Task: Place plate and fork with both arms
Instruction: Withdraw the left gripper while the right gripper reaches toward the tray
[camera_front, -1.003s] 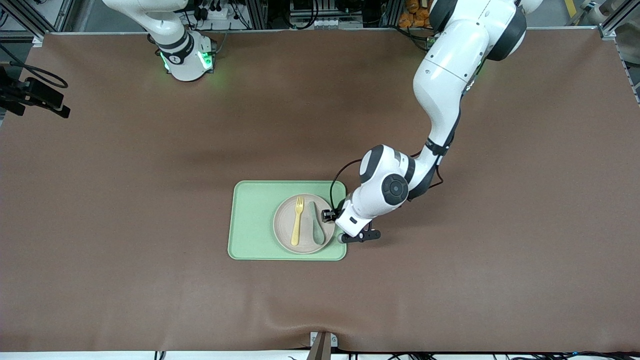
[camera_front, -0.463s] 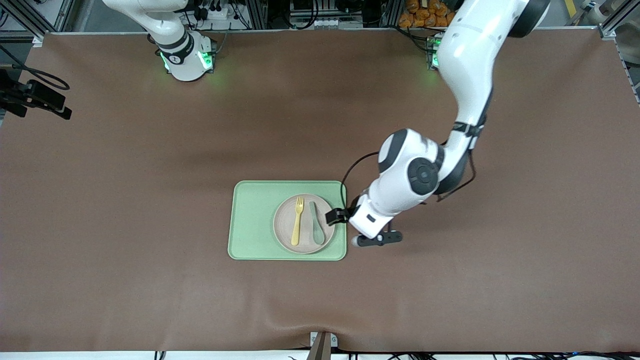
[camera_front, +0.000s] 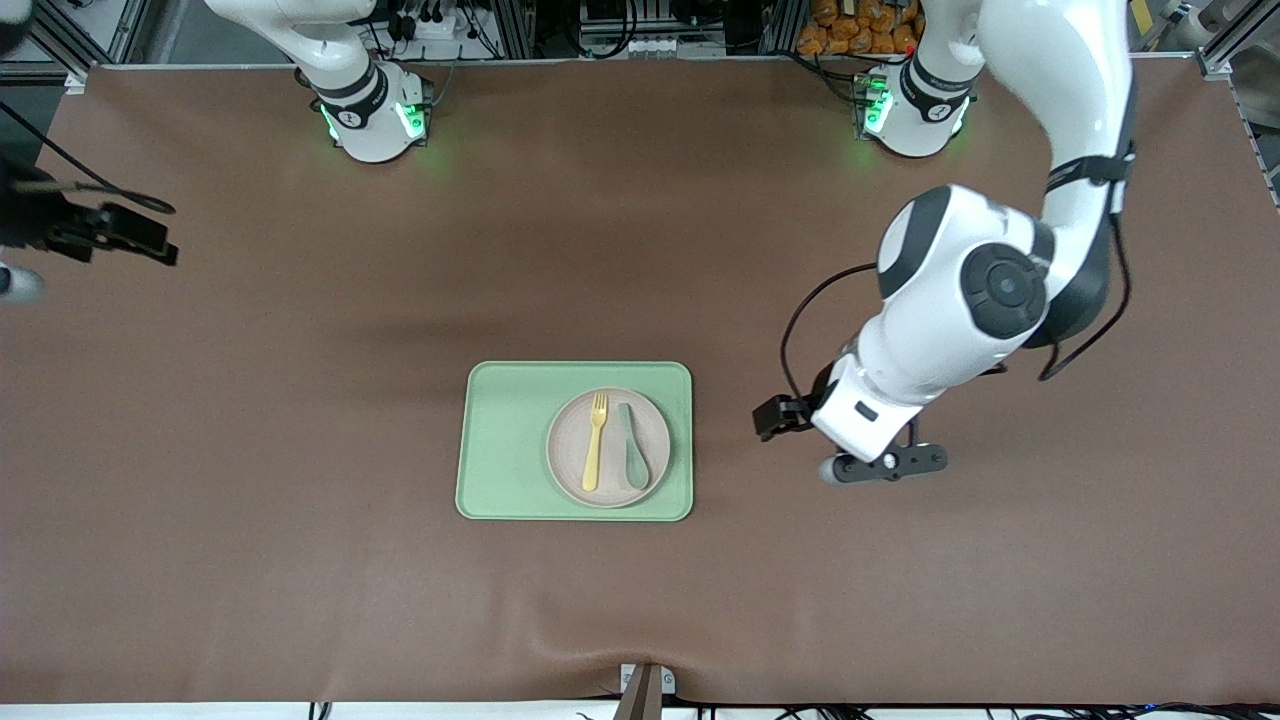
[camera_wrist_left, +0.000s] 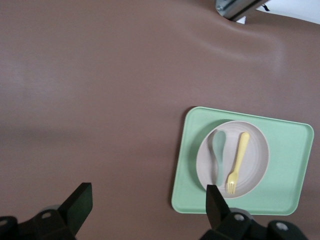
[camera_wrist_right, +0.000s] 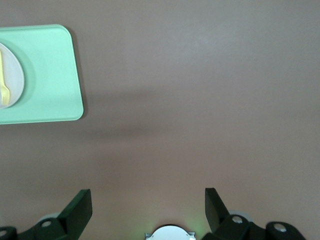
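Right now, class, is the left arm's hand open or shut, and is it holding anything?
Open and empty: in the left wrist view the left hand shows its two fingers spread wide apart over bare table.

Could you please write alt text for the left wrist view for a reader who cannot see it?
A yellow fork and a green spoon lie side by side on a round plate on a green tray on the brown table. The left gripper hangs open over bare table beside the tray.

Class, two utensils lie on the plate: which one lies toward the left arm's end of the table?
The muted green spoon. It lies on the plate beside the yellow fork, on the side toward the left arm's end.
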